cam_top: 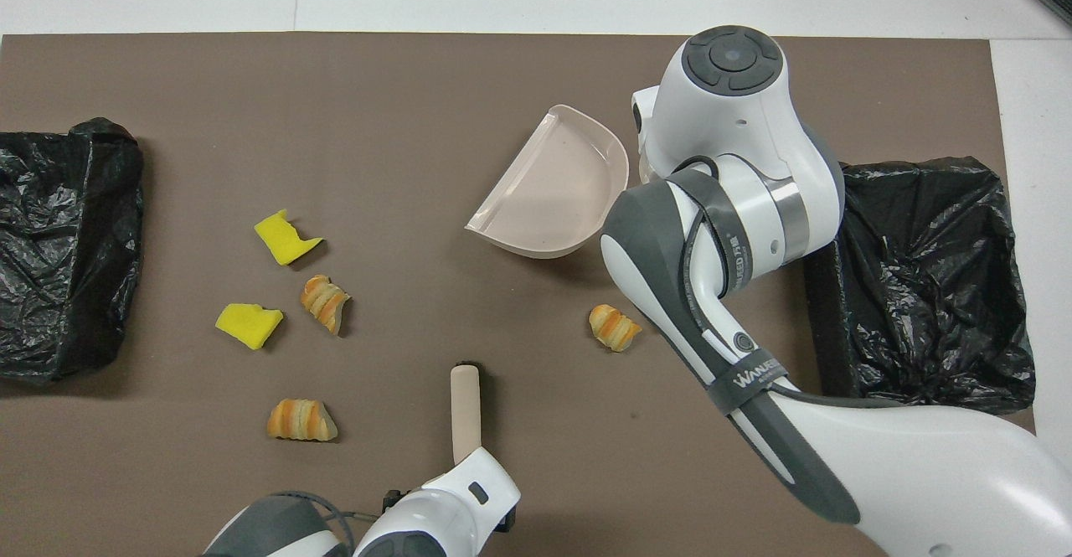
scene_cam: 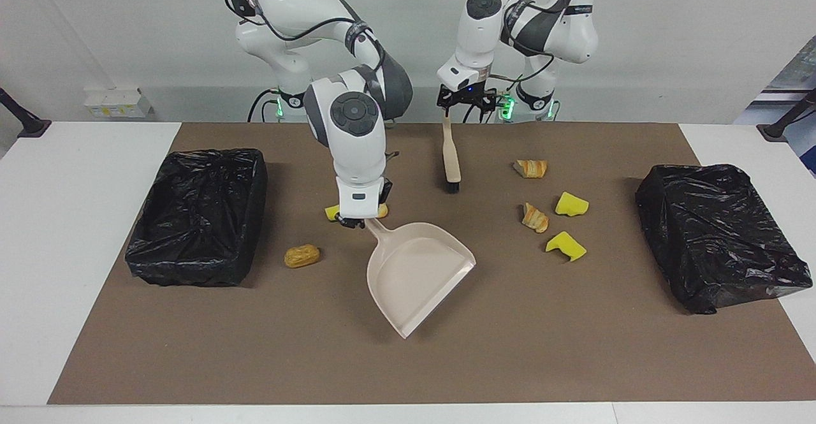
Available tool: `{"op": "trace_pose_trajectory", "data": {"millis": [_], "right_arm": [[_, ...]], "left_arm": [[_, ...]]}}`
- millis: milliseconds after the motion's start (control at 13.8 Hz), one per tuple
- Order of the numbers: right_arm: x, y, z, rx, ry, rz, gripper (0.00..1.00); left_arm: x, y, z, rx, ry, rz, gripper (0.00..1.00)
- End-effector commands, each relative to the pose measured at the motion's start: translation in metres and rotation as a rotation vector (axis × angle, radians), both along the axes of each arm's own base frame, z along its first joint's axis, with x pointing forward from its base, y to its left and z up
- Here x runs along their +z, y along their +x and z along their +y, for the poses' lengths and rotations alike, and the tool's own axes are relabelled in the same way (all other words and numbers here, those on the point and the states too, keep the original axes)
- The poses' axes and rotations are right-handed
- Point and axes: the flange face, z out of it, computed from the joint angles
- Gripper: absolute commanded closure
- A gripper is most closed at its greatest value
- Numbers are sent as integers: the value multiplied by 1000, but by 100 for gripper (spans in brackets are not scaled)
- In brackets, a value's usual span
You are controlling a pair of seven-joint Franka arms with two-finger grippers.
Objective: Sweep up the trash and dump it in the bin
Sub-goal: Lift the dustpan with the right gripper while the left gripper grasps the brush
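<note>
My right gripper (scene_cam: pixel 358 221) is shut on the handle of the beige dustpan (scene_cam: pixel 417 271), whose pan (cam_top: pixel 553 197) lies slantwise low at the mat's middle. Beside that gripper, partly hidden by it, are a yellow sponge wedge (scene_cam: pixel 331 212) and a croissant bit (cam_top: pixel 614 327). A golden roll (scene_cam: pixel 301 256) lies between the dustpan and the bin (scene_cam: pixel 197 217). More trash sits toward the left arm's end: two sponge wedges (scene_cam: pixel 571 204) (scene_cam: pixel 565 245) and two croissant bits (scene_cam: pixel 530 168) (scene_cam: pixel 535 217). My left gripper (scene_cam: pixel 463 100) hangs open over the near end of the brush (scene_cam: pixel 451 156).
A second bag-lined black bin (scene_cam: pixel 714 233) stands at the left arm's end of the brown mat (scene_cam: pixel 574 347). The white table top (scene_cam: pixel 57 252) borders the mat on both ends. The right arm's elbow reaches over the first bin's (cam_top: pixel 930 289) edge in the overhead view.
</note>
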Motion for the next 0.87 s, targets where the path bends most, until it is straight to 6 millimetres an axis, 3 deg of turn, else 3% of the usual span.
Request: {"op": "trace_pose_trajectory", "data": {"millis": [0, 362, 435, 724, 797], "right_arm": [[3, -29, 1, 68, -14, 36, 100], [-3, -49, 10, 115, -44, 54, 100], [-2, -49, 7, 152, -57, 55, 100], [-4, -38, -10, 284, -24, 61, 100], [-4, -38, -11, 289, -21, 64, 100]], "left_arm": [[-24, -9, -14, 44, 2, 14, 0], [-32, -18, -9, 75, 27, 28, 16], [-32, -18, -10, 73, 25, 27, 25], [-34, -18, -7, 75, 55, 50, 87], [-34, -20, -5, 73, 82, 72, 96]]}}
